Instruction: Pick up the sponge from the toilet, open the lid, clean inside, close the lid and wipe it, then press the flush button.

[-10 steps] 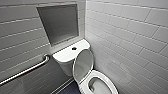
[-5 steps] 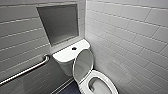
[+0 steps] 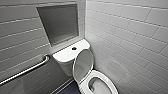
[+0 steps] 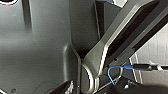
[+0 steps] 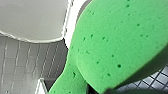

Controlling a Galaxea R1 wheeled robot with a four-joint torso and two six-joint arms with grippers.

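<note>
Pale grey rectangular wall tiles close a narrow corner, and a strip of dark floor shows at the base of the left wall. The white ceramic toilet stands in that corner, its boxy tank close against both walls, with a small dark round flush button on the tank cover. The white oval plastic lid stands raised, tilted back toward the tank, leaving the white oval seat and the bowl open from above. A brushed metal grab bar slants along the left wall just beside the tank, narrowing the room on that side; a grey wall panel sits above the tank.

The front of the seat is cut off by the head view's lower edge. The bright green pitted sponge looms against the right wrist camera, above grey floor tiles and near a white rounded toilet part. The right gripper appears clamped on it, a dark edge crossing its corner. The left gripper is parted.
</note>
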